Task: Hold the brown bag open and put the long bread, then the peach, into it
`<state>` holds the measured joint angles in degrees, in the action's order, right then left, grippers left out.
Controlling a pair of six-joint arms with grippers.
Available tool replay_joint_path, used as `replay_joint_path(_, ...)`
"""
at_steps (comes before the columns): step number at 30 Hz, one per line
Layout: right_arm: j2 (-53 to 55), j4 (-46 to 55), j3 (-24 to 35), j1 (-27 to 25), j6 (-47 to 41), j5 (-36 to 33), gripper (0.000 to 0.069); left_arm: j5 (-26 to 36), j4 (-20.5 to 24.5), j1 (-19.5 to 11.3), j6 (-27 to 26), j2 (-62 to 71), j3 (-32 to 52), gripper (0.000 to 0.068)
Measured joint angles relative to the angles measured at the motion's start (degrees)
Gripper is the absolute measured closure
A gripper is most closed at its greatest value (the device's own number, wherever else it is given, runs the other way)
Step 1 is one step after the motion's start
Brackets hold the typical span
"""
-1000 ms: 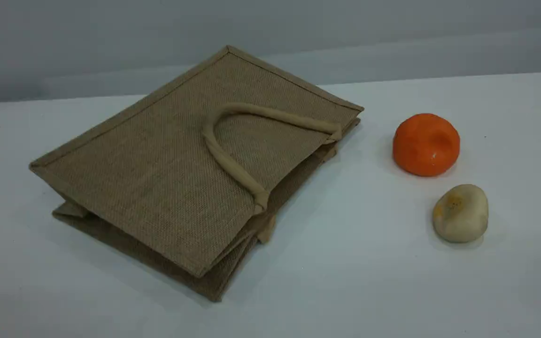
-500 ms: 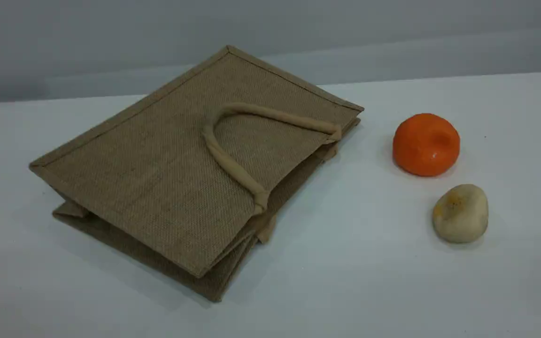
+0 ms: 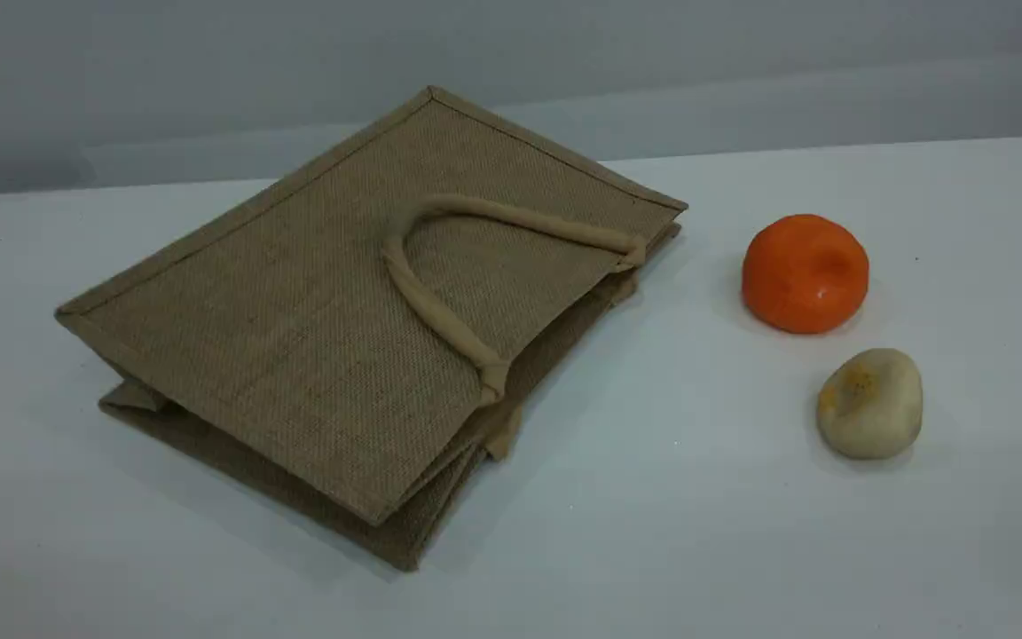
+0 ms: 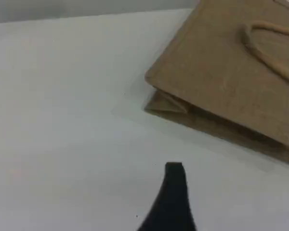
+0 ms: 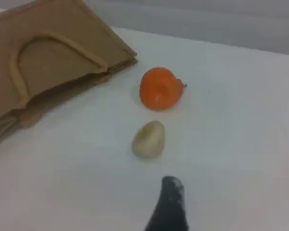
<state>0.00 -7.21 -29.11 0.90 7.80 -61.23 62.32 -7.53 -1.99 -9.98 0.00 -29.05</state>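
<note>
A plain grey wall [image 3: 209, 71] stands behind a white table [image 3: 697, 532]. The brown bag [image 3: 298, 337] lies flat on its side on the left half of the table, and its far corner reaches close to the far edge. Its mouth faces to the right and is nearly pressed together, so the inside cannot be seen. One beige handle [image 3: 440, 311] lies as a loop on the upper panel. The second handle [image 3: 502, 435] is mostly hidden under that panel; only a short piece comes out at the mouth.

On the right half of the table there is an orange round fruit [image 3: 804, 273], and just beside it, toward the near edge, a lumpy beige round item [image 3: 870, 404]. The two do not touch, and both are well apart from the bag.

The left gripper [image 4: 175, 173] shows only one dark fingertip, over bare table, apart from the bag's folded bottom corner; the bag is cut off at this view's right edge. The right gripper [image 5: 171, 190] also shows one blurred fingertip, near the beige item. Both grippers have the jaws spread wide and grasp nothing.
</note>
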Motion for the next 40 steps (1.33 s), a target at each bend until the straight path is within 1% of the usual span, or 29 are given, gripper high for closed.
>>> replay_joint_path(3, 0.0, -0.1, 0.0, 0.9, 0.0, 0.0, 0.0143, 0.0, 0.0, 0.0, 0.0, 0.0, 0.0, 0.0095)
replay_joint_path(40, 0.0, -0.1, 0.0, 0.9, 0.0, 0.0, 0.0143, -0.1, 0.0, 0.0, 0.0, 0.0, 0.0, 0.0095)
